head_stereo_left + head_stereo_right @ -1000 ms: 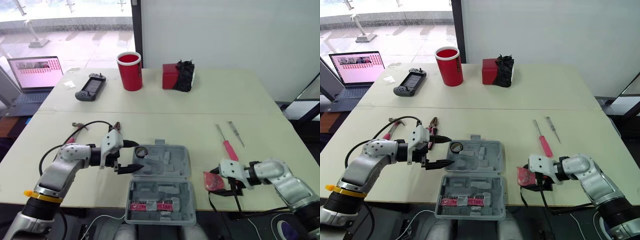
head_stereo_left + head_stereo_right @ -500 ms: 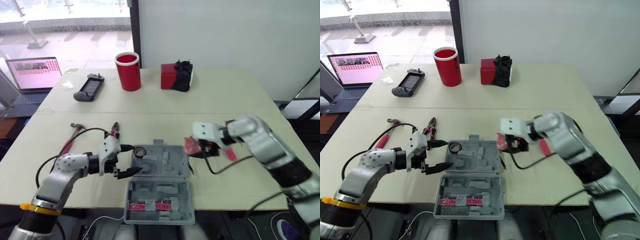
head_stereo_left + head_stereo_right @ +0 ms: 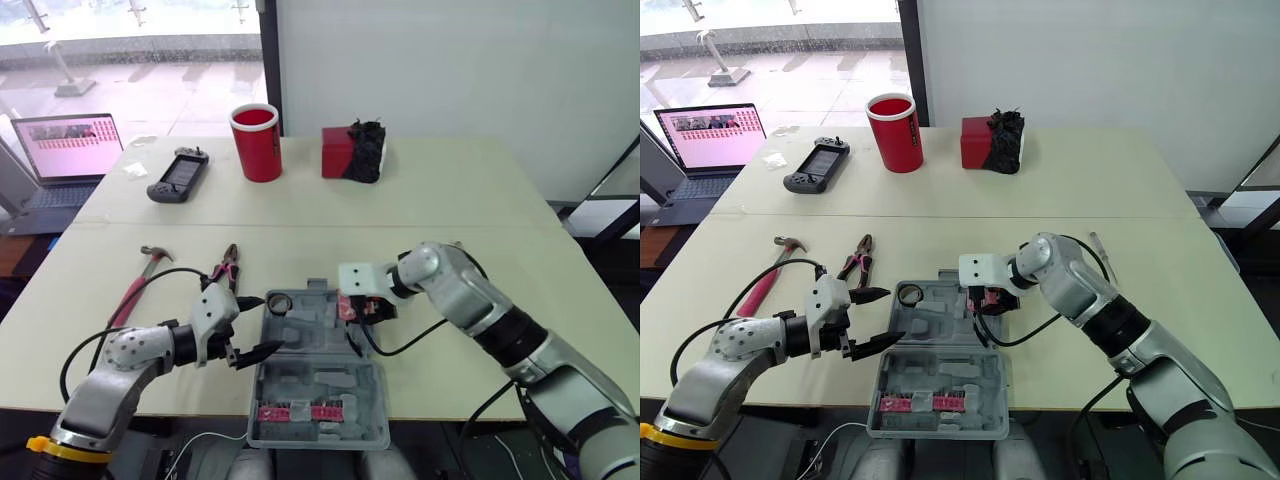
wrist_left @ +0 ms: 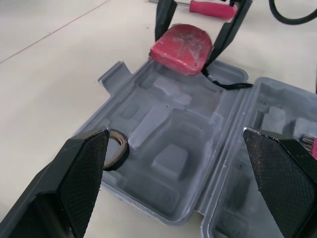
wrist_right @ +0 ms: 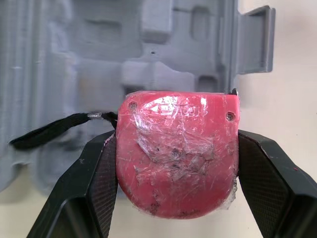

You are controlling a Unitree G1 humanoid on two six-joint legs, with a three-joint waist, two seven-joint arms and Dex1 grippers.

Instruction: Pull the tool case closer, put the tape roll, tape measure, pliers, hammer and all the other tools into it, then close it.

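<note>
Silver-grey arms [image 3: 470, 300], white wrist blocks [image 3: 355, 277], black textured claw fingers [image 4: 84, 173], looping black cables [image 3: 1015, 344].

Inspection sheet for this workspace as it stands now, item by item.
Surface: beige table, seam across the middle.
Job's things: tool case open, tape roll in its tray; tape measure held over the tray's edge; pliers and hammer on the table left of the case; red-handled screwdriver beyond it.
Clutter: red cup, handheld console, red box at the far side.
Grippers: left gripper open beside the case; right gripper shut on the tape measure.
Cables: black cable off the left arm, another off the right.
Surroundings: laptop, window, white wall.
</note>
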